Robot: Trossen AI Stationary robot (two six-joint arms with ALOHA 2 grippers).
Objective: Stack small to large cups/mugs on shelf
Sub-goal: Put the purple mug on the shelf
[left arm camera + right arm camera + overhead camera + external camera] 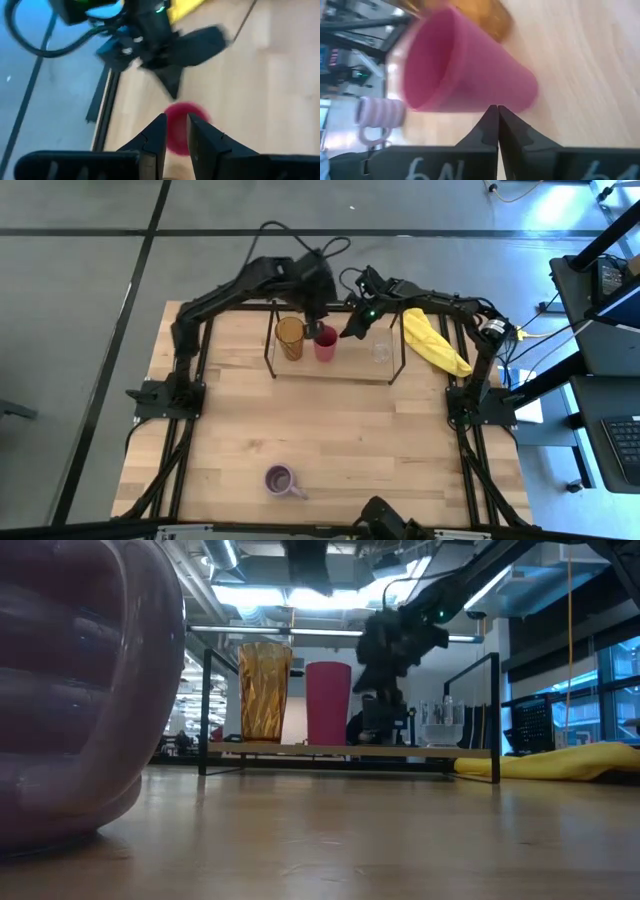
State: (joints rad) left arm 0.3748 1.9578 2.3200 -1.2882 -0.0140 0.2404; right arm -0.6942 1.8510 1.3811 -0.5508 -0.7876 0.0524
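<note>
Cups stand in a row on the low black wire shelf (333, 370) with its pale wood board, at the far side of the big wooden table (330, 430). First comes the tall see-through amber tumbler (289, 338). Just beside it stands the shorter pink-red cup (325, 343). The small clear glass (381, 351) stands apart from them, near the other end of the shelf. The pale purple mug with a handle (282, 480) is not on the shelf. It sits well apart, near the front edge of the table.

Left gripper (174, 134) hangs right above the pink-red cup. Its two dark fingers are a little way apart, with a thin gap between them. They hold nothing.

Right gripper (497, 125) is next to the pink-red cup, on the side where the clear glass stands. Its fingers are pressed together and pinch nothing. Its tips sit close to the cup's side, but I cannot tell if they touch it.

A crumpled yellow cloth (434, 341) lies on the table past the right end of the shelf.
</note>
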